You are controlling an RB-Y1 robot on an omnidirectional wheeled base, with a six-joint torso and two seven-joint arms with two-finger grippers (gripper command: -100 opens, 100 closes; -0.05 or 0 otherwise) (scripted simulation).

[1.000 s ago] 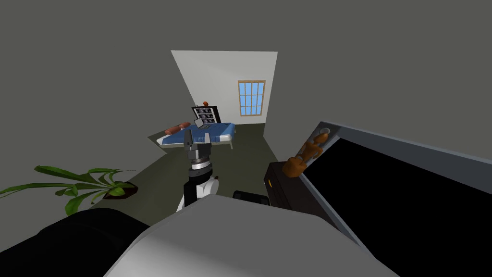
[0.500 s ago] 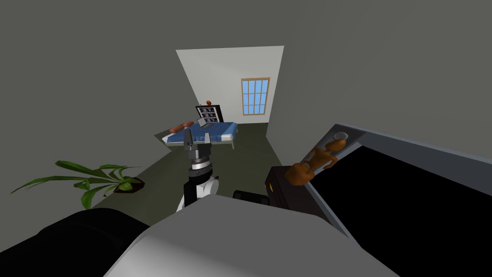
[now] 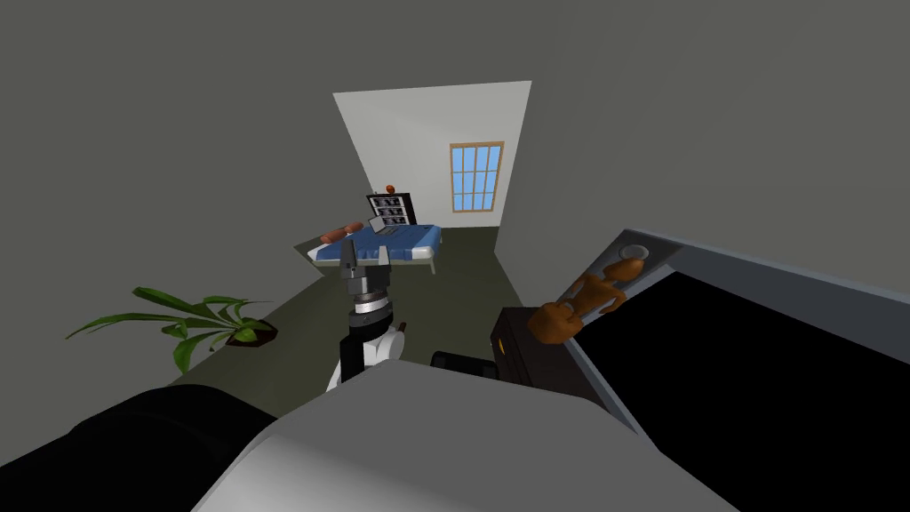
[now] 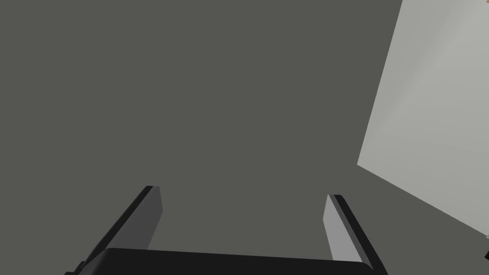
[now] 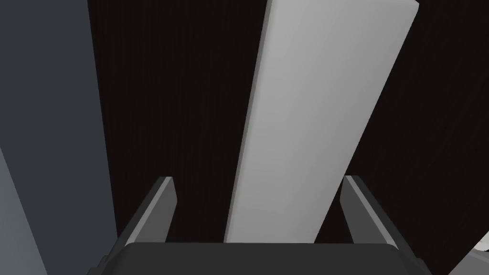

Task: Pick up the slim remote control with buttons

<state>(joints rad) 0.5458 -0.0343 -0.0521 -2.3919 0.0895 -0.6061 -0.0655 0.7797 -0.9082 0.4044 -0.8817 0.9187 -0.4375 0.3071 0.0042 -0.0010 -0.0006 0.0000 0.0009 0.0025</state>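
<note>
**Right end effector (image 5: pixel 258 179) hovering open over a light grey slab (image 5: pixel 315 119) (left end effector (image 3: pixel 365 256) standing open too, raised in front of the far bed (image 3: pixel 391 242)).**
The slab, probably the remote though no buttons are showing, is lying on a dark surface (image 5: pixel 181 95) ahead of the spread fingers. Because it is nearly filling their gap, a blade is at risk of landing on top of it or nudging it aside.

left arm (image 3: pixel 360 347) is raised ahead of the chest, forearm close to upright and wrist (image 3: pixel 367 307) in line with it. left gripper (image 3: pixel 365 252) points up and forward, its two fingers (image 4: pixel 150 215) spread wide. right gripper (image 5: pixel 260 179) has its fingers parted just as wide.
</note>
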